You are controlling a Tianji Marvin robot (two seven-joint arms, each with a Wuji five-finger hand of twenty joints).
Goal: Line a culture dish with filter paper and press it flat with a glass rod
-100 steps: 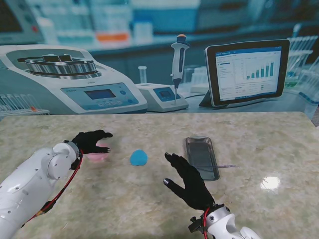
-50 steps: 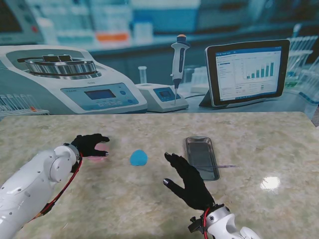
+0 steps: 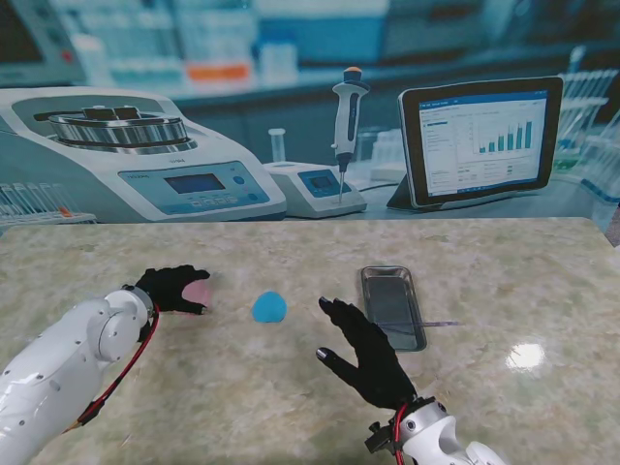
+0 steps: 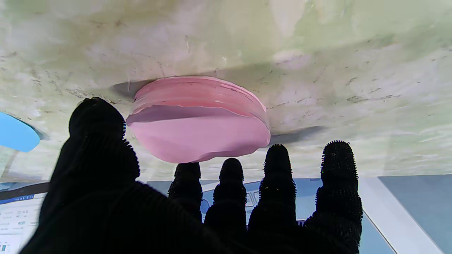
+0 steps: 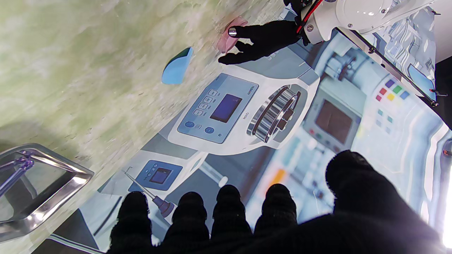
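Left wrist view shows the black-gloved left hand (image 4: 197, 197) with fingers spread, holding nothing, its fingertips (image 4: 231, 169) just at the rim of the shallow round pink plastic culture dish (image 4: 197, 118) on the marbled table (image 4: 317, 53). The dish looks light, stiff and likely slippery, so opposite rim edges seem the best hold. Between the dish and the idle, open right hand (image 3: 366, 351) lies the thin blue filter paper disc (image 3: 269, 307), probably flimsy.
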